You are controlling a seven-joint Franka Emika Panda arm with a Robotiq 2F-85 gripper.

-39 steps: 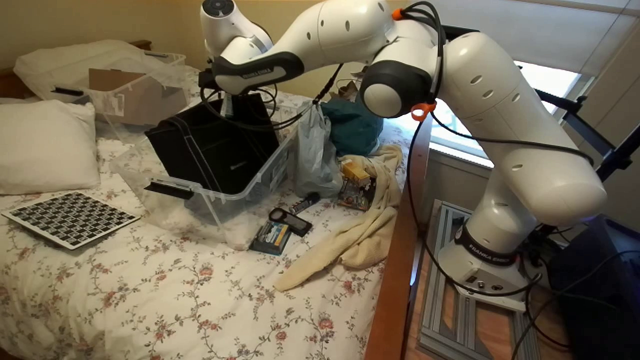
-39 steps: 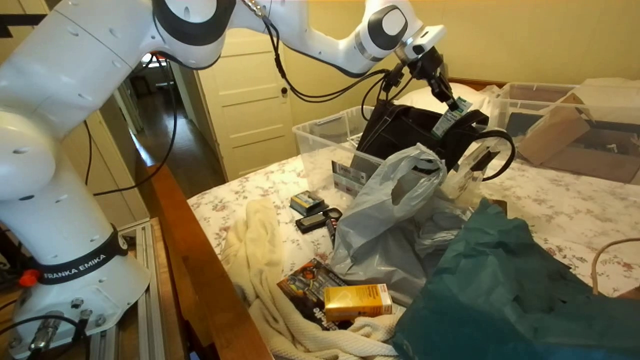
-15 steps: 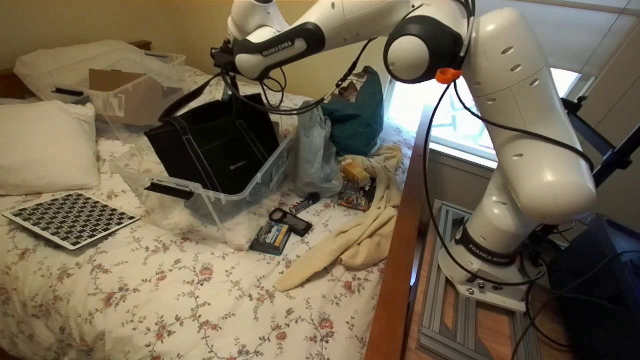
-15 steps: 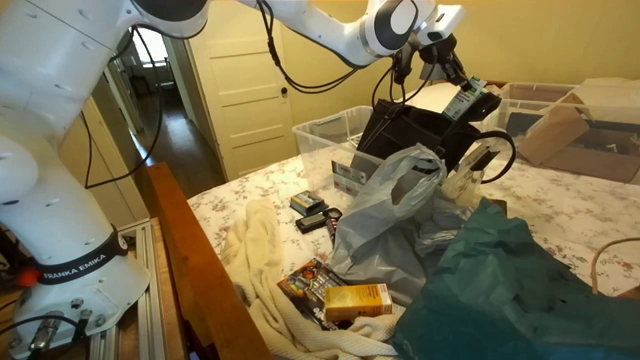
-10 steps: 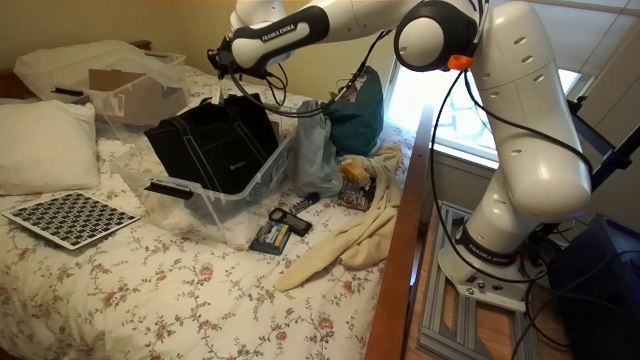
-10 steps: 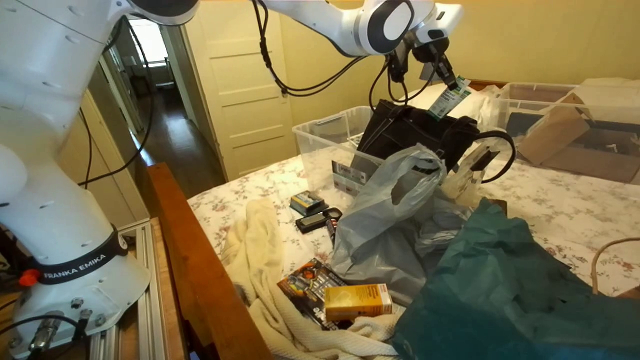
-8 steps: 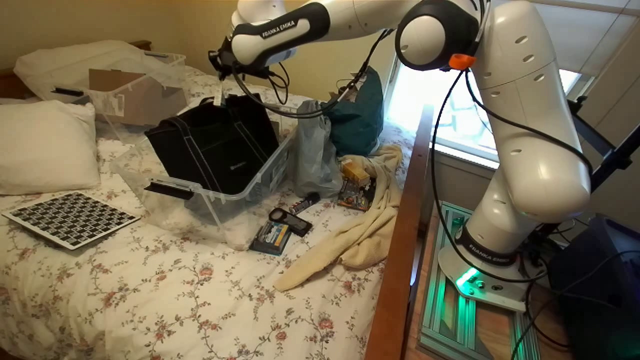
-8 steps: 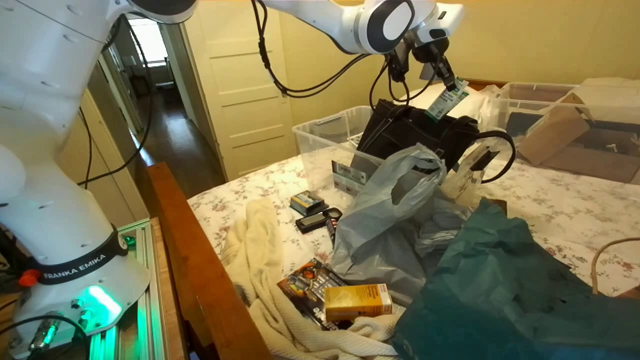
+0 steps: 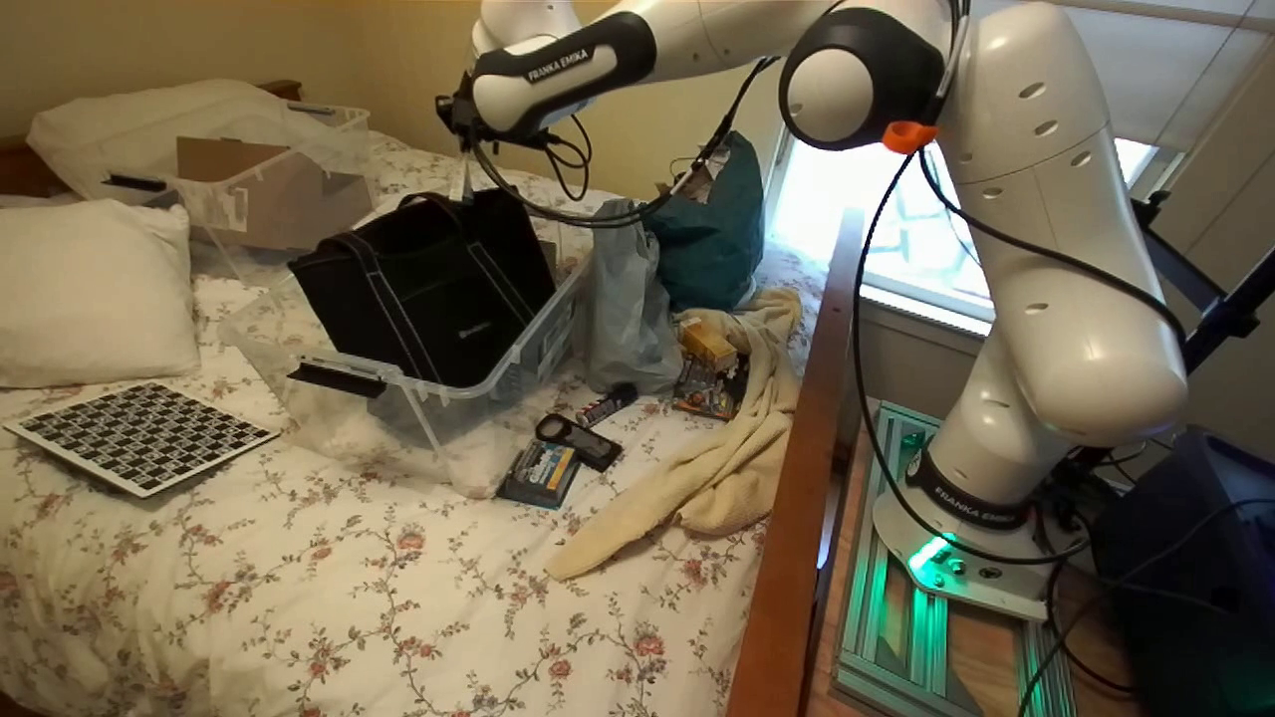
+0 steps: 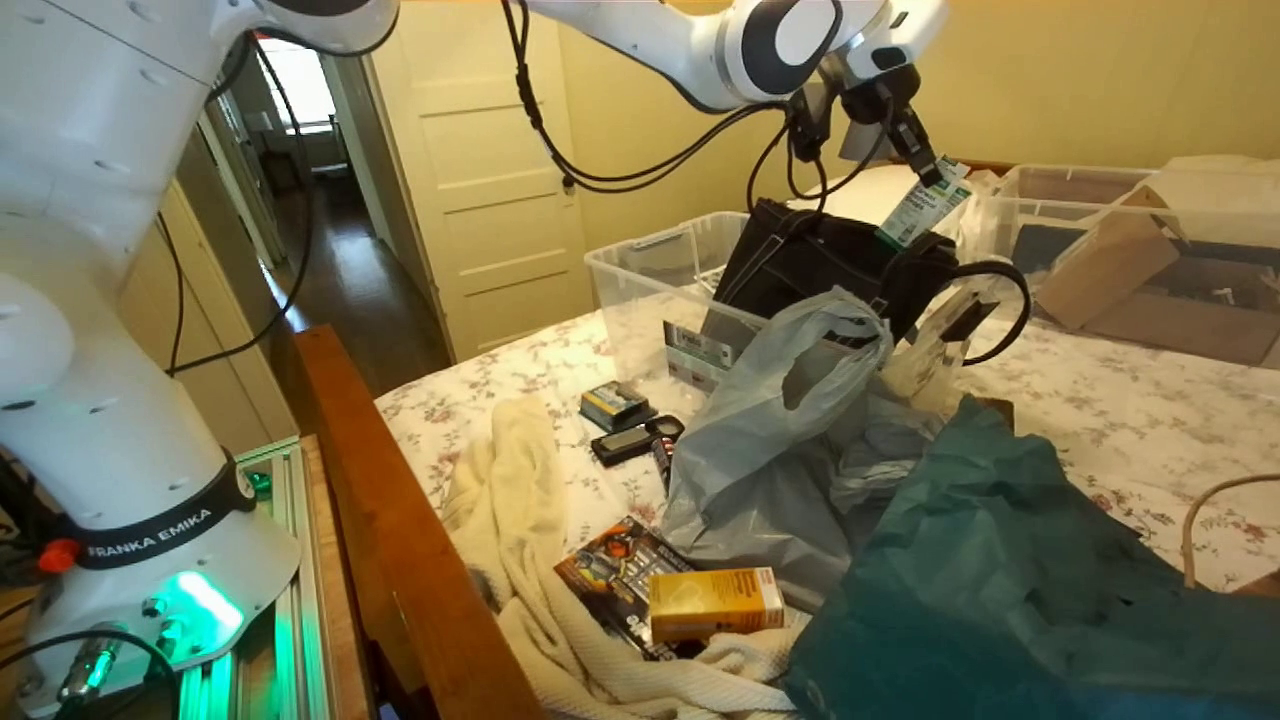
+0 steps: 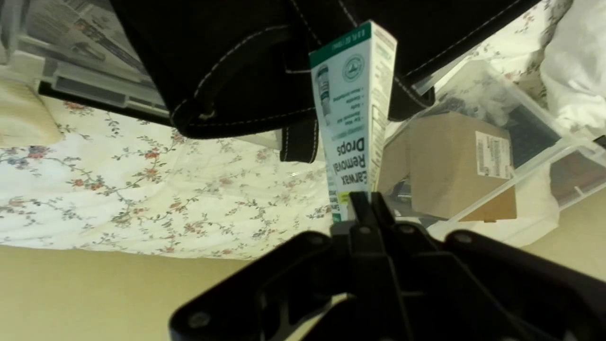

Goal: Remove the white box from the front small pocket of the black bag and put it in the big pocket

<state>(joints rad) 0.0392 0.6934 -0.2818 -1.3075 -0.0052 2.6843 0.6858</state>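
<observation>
Pinching the white box (image 11: 348, 109) near its upper end with the end effector (image 11: 369, 196), on a thin edge or flap by the look of it, presumably to leave the lower end free for going in first. Held tilted at the top edge of the black bag (image 9: 438, 299), apparently out of the front small pocket and not yet in the big pocket; too dark in the fabric to tell one mouth from the other. As for the bag, propped tilted inside the clear bin (image 9: 458, 392), probably against slumping. Worth steering wide of the stitched strap (image 11: 299, 142).
</observation>
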